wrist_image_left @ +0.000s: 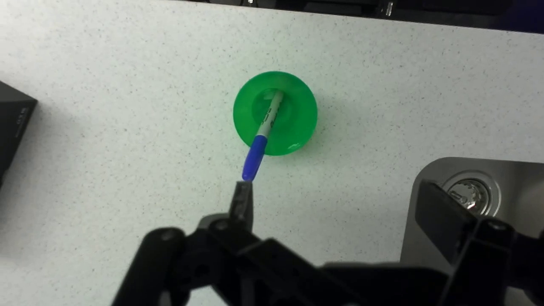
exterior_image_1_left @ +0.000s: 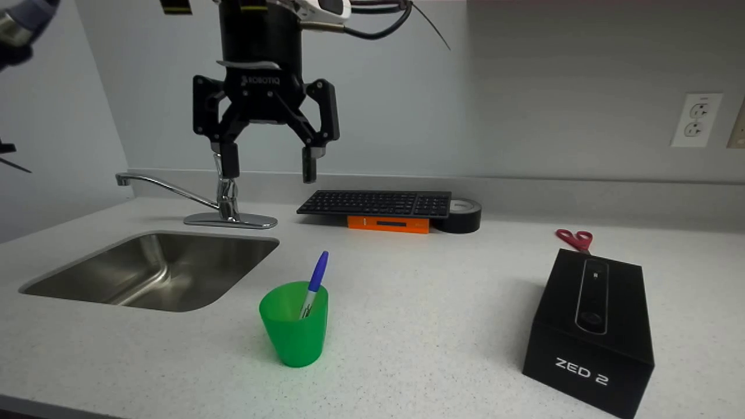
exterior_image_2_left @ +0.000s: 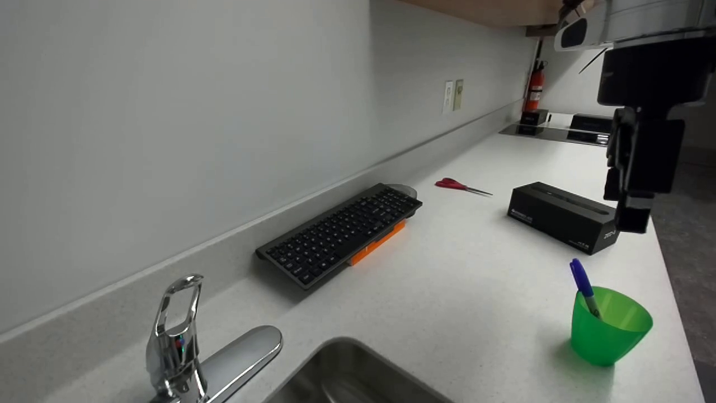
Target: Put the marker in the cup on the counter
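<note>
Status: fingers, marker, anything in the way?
Fingers open, nothing held. Marker tilted inside cup, blue end up. ZED 2 box apart from cup, likely no obstacle.

Bright green cup [exterior_image_1_left: 295, 334], pale marker [wrist_image_left: 262, 135] capped in blue, speckled off-white counter [exterior_image_1_left: 419, 314], black gripper [exterior_image_1_left: 270, 167], black keyboard [exterior_image_1_left: 375, 203], red-handled scissors [exterior_image_2_left: 461, 186]

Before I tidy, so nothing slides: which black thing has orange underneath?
The keyboard, over an orange box; the tape and ZED 2 box show none.

Grey wall [exterior_image_1_left: 547, 87], white outlet [exterior_image_1_left: 696, 120].
</note>
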